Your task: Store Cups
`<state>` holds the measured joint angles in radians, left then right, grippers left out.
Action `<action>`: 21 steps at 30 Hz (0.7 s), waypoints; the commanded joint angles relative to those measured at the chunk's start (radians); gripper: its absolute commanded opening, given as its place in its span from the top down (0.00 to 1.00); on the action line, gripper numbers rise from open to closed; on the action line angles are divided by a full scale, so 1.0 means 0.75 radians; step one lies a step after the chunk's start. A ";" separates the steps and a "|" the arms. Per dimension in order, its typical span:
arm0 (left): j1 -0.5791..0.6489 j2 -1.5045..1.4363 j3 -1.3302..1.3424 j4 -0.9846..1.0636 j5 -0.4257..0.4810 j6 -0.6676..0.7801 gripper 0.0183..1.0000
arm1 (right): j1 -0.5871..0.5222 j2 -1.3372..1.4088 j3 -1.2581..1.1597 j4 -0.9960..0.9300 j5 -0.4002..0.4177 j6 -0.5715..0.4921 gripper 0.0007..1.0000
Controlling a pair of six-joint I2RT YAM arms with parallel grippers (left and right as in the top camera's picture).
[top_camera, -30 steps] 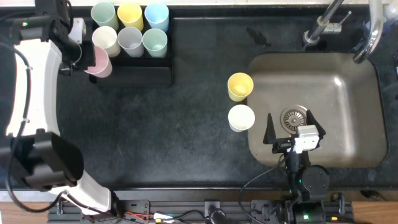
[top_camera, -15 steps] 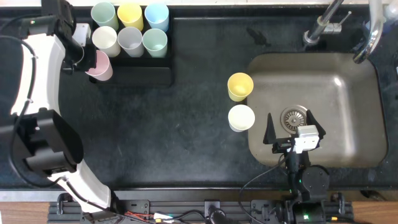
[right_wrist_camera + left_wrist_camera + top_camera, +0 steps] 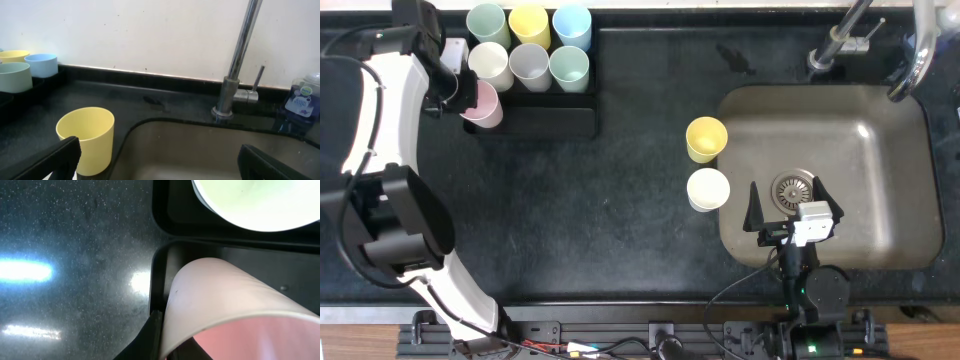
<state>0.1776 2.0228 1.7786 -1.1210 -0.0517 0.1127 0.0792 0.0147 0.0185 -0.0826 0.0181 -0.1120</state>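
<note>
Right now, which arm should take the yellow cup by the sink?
Right. The right gripper is open over the sink, next to the yellow cup. The left gripper is shut on the pink cup at the tray, far across the counter.

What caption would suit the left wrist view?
Left gripper holds a pink cup at the black tray, near a pale cup.

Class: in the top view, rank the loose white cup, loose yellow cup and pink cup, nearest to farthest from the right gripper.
1. loose white cup, beside the sink.
2. loose yellow cup, just beyond it.
3. pink cup, far left.
</note>
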 commanded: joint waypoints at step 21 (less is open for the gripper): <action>0.012 0.092 -0.008 0.073 0.043 0.028 0.86 | -0.005 -0.015 -0.019 0.007 0.010 0.005 0.01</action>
<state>0.1776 2.0727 1.7771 -1.0683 -0.0360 0.1154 0.0792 0.0147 0.0185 -0.0826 0.0181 -0.1120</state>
